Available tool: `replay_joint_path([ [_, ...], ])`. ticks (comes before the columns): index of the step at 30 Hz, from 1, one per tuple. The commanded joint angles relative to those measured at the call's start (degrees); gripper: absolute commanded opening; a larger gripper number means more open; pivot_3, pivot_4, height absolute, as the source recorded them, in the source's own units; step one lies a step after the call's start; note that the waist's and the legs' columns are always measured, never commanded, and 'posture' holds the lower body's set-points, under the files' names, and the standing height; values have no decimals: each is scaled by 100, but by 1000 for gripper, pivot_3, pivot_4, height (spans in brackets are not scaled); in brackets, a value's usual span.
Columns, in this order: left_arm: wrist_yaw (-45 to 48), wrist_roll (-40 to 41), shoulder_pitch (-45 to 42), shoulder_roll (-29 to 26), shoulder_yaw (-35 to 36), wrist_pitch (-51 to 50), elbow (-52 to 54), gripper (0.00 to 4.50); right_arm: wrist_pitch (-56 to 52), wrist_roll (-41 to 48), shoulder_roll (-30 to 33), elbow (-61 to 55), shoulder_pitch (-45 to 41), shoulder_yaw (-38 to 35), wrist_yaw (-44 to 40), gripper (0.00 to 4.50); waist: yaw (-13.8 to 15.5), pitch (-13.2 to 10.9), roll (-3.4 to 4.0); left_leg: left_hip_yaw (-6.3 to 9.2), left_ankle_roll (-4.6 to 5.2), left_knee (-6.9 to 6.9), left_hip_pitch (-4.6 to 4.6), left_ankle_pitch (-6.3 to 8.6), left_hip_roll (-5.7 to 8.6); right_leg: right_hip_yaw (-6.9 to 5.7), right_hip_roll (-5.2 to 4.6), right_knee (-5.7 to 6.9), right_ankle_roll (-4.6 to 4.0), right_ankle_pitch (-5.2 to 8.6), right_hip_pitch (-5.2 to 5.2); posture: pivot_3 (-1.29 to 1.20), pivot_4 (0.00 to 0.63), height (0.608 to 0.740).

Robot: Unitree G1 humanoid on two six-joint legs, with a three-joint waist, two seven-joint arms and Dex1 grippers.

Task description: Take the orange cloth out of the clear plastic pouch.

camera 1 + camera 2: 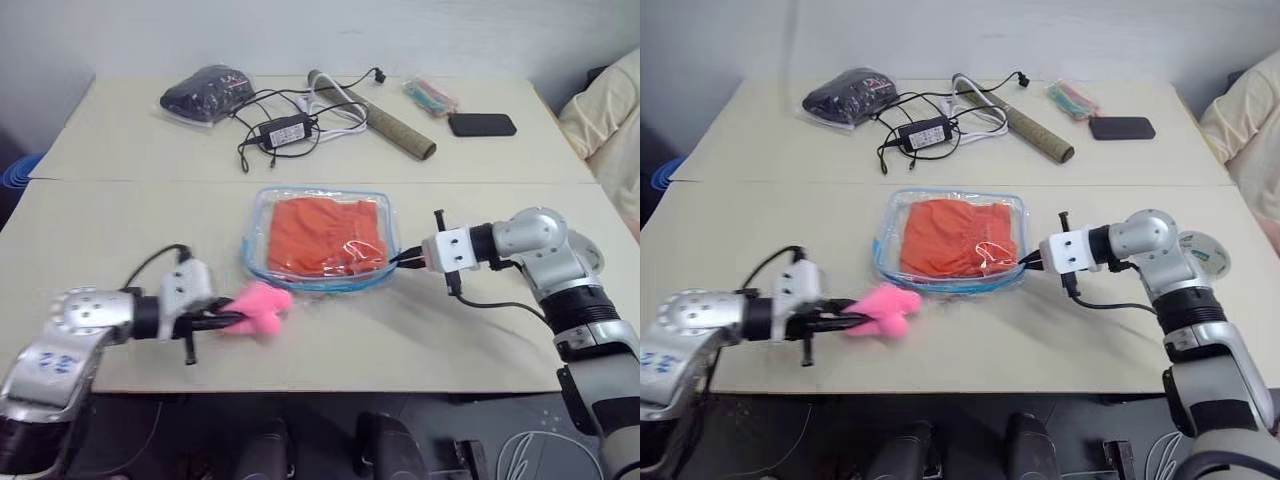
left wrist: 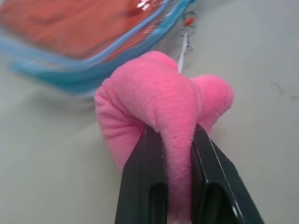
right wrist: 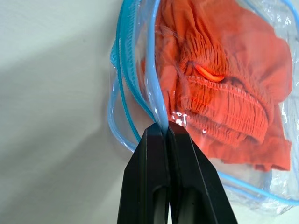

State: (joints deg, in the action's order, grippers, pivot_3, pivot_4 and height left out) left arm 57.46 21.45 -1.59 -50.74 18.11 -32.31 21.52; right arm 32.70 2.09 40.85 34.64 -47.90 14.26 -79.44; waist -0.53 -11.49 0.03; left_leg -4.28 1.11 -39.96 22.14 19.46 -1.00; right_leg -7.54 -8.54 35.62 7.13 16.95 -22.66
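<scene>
Orange crumpled cloth [image 1: 328, 237] lies inside the flat clear plastic pouch with light-blue zip edging [image 1: 262, 215], mid-counter [image 1: 100, 220]; extraction not yet done. Right claw [image 3: 164, 128] is clenched on the pouch's blue edge. Left claw [image 2: 177, 140] grips a soft pink plush piece [image 1: 258, 305] just beside the pouch, so it is occupied. Black cables [image 1: 285, 125], dark bag [image 1: 205, 92] and phone [image 1: 482, 124] sit well apart at the back, no obstruction

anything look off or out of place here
Yes: the left pincer is clamped on a pink plush, not the orange cloth, which lies inside the clear plastic pouch. The right pincer pinches the pouch's blue edge.
</scene>
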Motion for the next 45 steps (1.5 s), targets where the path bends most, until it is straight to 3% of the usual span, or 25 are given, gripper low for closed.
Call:
replay_joint_path([
  [1,-44,-54,232,-330,1049,144,-656,167,57,260,129,84,-130,-244,-175,0,-2,0,0,0,0,0,0,0,0,0,0,0,0,0,0,0,150,740],
  [7,-151,-199,63,-633,1296,574,-1738,167,213,241,104,439,-297,-265,-315,0,2,-1,1,-2,0,2,0,0,4,-2,0,0,0,0,-1,0,150,740],
  [12,-237,-1,-80,-445,914,400,-1483,167,10,327,37,499,-375,-259,-432,0,-19,-1,1,-3,-1,3,0,1,3,0,0,2,-1,0,-2,0,150,740],
  [15,-274,113,-16,-250,626,266,-1170,167,-362,318,24,347,-224,-231,-396,632,-22,-1,1,-4,-1,4,1,1,3,1,-1,2,0,0,-3,0,150,740],
  [20,-249,393,293,-125,672,-37,-694,1723,-1358,725,278,-478,339,-591,-268,2205,-31,-1,1,-3,-2,5,1,1,0,1,1,3,-1,0,-4,0,150,740],
  [25,79,1270,785,-323,1815,-786,-327,3392,-3503,1686,941,-2389,1419,-1324,-47,3976,29,-2,3,0,-2,5,5,3,-2,-1,0,-2,-1,0,-5,0,150,740],
  [27,502,1613,828,-668,2202,-1121,-426,3926,-4186,2074,1232,-2967,1878,-1584,-105,4500,36,-1,1,1,-2,2,3,3,-4,-1,1,2,-1,0,-5,0,150,740],
  [29,549,1660,493,-960,2223,-1131,-779,4460,-4840,2350,1333,-3355,2168,-1803,119,4500,53,0,1,3,-4,2,-4,4,-4,-2,1,2,-3,1,1,0,150,740],
  [32,523,1606,-537,-1308,1539,-949,-1197,4460,-5794,2886,1473,-4054,2523,-2046,275,4500,106,-1,3,5,-3,1,-9,5,3,-2,-4,1,-3,1,5,0,150,740],
  [36,835,1316,-1678,-1348,-7,-464,-644,4460,-6848,3663,1429,-5005,2845,-2444,783,4500,142,0,3,-3,2,4,-6,10,8,8,-5,3,-1,0,2,0,150,740],
  [40,721,-36,-2746,-679,-1872,791,-549,4460,-7201,3937,1361,-5797,3281,-2615,1189,4500,188,0,2,-17,1,5,-2,14,28,7,4,-3,-1,-1,-2,0,150,740],
  [45,473,-1331,-3266,147,-2958,2271,-1265,4460,-7379,4109,1147,-6196,3474,-2740,1806,4500,185,1,-3,-73,1,1,-5,14,29,14,11,0,0,-1,-2,0,150,740],
])
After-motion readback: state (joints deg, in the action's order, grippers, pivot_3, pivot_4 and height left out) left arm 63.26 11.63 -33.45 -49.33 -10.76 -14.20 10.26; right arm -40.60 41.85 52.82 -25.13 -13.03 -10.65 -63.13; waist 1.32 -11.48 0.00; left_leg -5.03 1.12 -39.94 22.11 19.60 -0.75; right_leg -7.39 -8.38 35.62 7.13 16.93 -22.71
